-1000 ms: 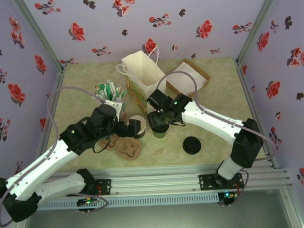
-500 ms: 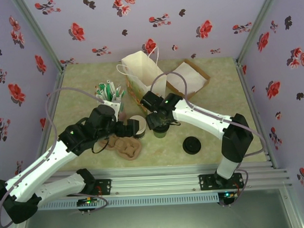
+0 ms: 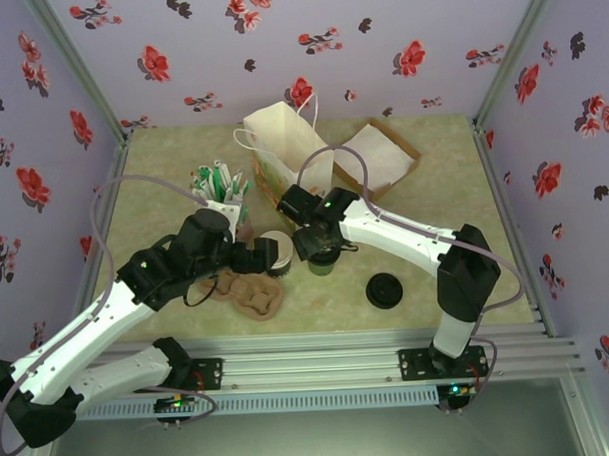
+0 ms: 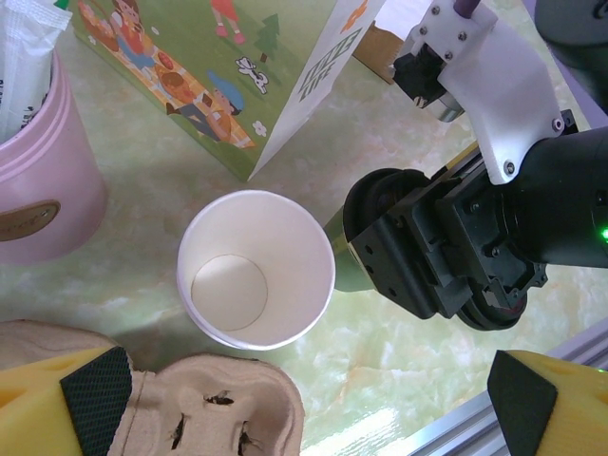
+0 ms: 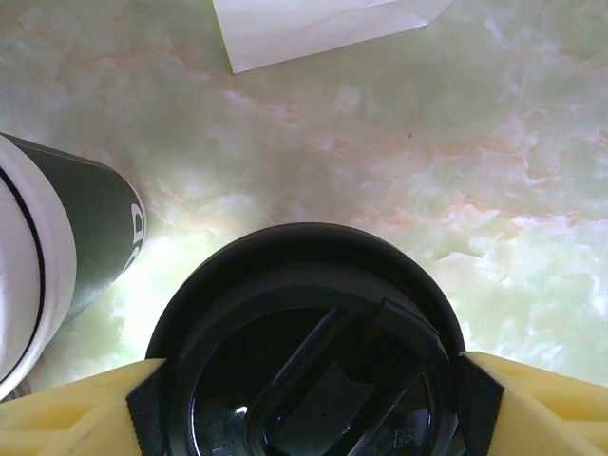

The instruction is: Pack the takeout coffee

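Seen from above, two white robot arms reach inward over a pale green marbled worktop (image 3: pixel 434 223) boxed in by floral walls.

The left gripper (image 3: pixel 260 256) points at an open paper cup (image 3: pixel 275 247) standing upright near the middle. The left wrist view looks down into that cup (image 4: pixel 255 268), white inside. The jaws are spread wide, and the yellow fingers (image 4: pixel 95 394) are well clear of the cup on either side.

Just right of the open cup stands the takeout coffee (image 3: pixel 323 264), a dark-walled cup capped with a black lid (image 5: pixel 313 361). The right gripper (image 3: pixel 320 249) hangs directly over it. In the right wrist view the jaws straddle the lid, with the pads (image 5: pixel 152 404) right at its edge on both sides. Whether they press on it cannot be told.

A second, loose black lid (image 3: pixel 386 290) lies flat on the worktop, nearer the arm bases and to the right. A brown pulp carrier (image 3: pixel 255 297) sits just in front of the open cup. Behind the cups stand a pink cup of stirrers (image 3: pixel 223 196), a white paper bag (image 3: pixel 287 149) and a shallow cardboard box (image 3: pixel 382 155).
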Controlling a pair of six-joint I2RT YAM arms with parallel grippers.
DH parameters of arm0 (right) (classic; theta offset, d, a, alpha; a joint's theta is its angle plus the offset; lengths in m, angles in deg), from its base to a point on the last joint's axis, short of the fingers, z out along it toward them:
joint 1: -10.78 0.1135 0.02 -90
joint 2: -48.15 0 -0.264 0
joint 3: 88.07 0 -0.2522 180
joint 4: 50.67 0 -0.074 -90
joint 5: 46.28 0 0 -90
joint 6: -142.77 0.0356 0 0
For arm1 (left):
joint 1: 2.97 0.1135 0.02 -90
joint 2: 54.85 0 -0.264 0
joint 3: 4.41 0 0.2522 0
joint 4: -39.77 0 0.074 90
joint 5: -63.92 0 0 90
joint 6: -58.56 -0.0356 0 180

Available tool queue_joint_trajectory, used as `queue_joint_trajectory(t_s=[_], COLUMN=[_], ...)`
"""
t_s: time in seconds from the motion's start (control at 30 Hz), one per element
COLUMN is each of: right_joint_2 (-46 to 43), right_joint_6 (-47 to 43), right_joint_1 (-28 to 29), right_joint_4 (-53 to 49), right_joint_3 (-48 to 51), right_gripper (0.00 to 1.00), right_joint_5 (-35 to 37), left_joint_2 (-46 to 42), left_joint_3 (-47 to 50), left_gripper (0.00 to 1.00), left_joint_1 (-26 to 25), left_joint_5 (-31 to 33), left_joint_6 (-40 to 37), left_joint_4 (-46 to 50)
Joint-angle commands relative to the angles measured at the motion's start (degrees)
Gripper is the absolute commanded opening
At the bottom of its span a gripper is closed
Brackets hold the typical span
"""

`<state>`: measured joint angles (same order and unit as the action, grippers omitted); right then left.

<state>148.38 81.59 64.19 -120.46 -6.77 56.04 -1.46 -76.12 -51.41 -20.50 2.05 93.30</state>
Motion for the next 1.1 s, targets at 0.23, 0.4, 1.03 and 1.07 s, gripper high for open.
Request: queue_joint_trajectory(t_s=[0.23, 0.4, 1.03, 1.07], right_joint_2=[-0.2, -1.9, -11.8, -12.1], right_joint_6=[-0.5, -0.9, -7.4, -7.6], right_joint_1=[0.1, -1.6, -26.9, -28.5], right_joint_4=[-3.0, -3.4, -2.1, -1.9], right_joint_3=[-1.3, 0.0, 11.0, 11.3], right_gripper=[0.72, 0.72, 0.72, 0.72], right_joint_5=[3.2, 4.0, 3.9, 3.7], left_joint_2=[-0.3, -0.3, 0.2, 0.2], left_joint_3=[0.7, 0.7, 0.2, 0.2], left_gripper=[0.99, 0.99, 0.99, 0.99], left_joint_1=[0.6, 0.6, 0.6, 0.6], left_joint_5=[0.8, 0.7, 0.3, 0.3], left_joint_6=[-0.3, -0.3, -0.8, -0.9], left_joint_4=[0.2, 0.1, 0.2, 0.1])
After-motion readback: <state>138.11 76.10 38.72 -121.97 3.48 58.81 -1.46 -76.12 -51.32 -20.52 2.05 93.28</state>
